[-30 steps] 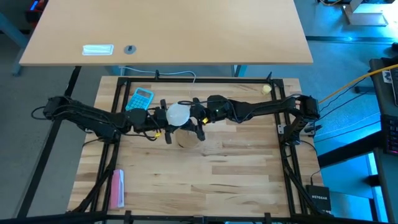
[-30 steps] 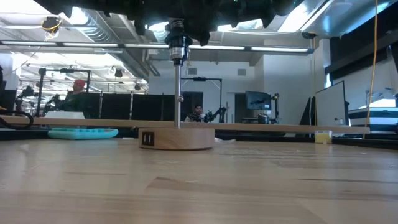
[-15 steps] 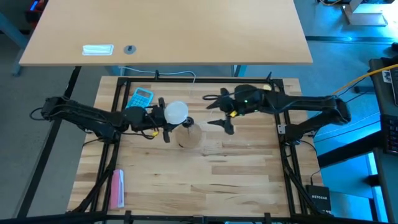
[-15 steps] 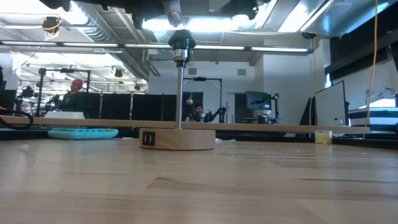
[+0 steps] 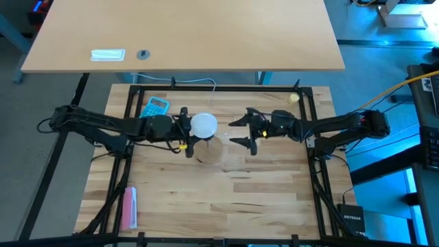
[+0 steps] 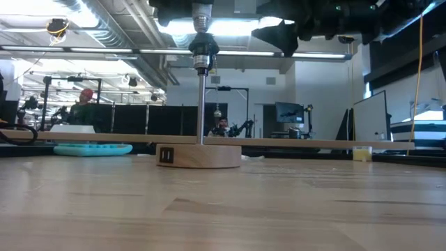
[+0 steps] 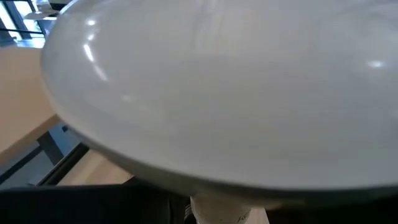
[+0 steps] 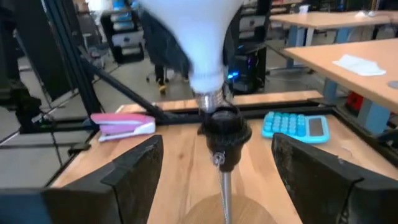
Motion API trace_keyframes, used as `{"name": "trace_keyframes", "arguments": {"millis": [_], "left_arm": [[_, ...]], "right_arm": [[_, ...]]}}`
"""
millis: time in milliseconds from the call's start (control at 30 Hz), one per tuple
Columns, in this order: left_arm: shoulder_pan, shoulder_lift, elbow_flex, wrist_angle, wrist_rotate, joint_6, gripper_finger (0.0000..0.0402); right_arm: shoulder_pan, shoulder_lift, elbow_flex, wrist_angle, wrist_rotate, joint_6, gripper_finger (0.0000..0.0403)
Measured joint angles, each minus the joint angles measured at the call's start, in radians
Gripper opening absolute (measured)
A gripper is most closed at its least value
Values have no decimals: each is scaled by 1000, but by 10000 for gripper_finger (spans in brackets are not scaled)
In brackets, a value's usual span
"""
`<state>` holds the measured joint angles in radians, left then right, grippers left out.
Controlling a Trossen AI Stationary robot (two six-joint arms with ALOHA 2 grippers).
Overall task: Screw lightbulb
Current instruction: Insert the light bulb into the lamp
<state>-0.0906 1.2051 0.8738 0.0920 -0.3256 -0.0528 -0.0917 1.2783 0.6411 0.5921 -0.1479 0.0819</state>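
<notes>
The white lightbulb (image 5: 204, 125) stands dome up over the lamp stand. Its silvery screw base (image 8: 210, 99) meets the mouth of the black socket (image 8: 224, 132). The socket tops a thin metal pole (image 6: 202, 104) on a round wooden disc (image 6: 198, 155). My left gripper (image 5: 186, 130) reaches in from the table's left and is shut on the bulb. My right gripper (image 5: 240, 132) is open and empty a little to the right of the bulb, and its fingers (image 8: 134, 168) point at the socket. My left gripper holds the lightbulb below its dome, coming level from the table's left. The dome (image 7: 211, 93) hides the place of contact. The bulb stays upright with its screw base (image 6: 202, 15) at the socket (image 6: 202, 49); how far in it sits cannot be told.
A teal calculator (image 5: 156, 108) lies behind the left gripper. A pink stapler (image 5: 129, 207) lies at the near left, and a small yellowish ball (image 5: 293, 98) at the far right. Black frame rails (image 5: 315, 171) border the wooden table. There is bare wood in front of the stand.
My right gripper has drawn away from the bulb toward the table's right and far side, then come back part of the way, lower and facing the socket. My left gripper has carried the bulb a little to the right, over the socket.
</notes>
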Motion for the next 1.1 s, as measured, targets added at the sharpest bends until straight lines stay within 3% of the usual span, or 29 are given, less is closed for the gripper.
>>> {"name": "trace_keyframes", "arguments": {"millis": [300, 633, 867, 1100], "left_arm": [[0, 3, 3, 4, 0, -28, 137], [-1, 3, 3, 4, 0, -27, 137], [-1, 3, 3, 4, 4, -29, 141], [-1, -2, 3, 9, 25, -33, 140]], "right_arm": [[0, 37, 64, 71, -1, 68, 303], [0, 241, 292, 87, -68, 70, 303], [0, 339, 446, -67, -100, 25, 303], [1, 376, 504, -75, -121, 10, 299]]}}
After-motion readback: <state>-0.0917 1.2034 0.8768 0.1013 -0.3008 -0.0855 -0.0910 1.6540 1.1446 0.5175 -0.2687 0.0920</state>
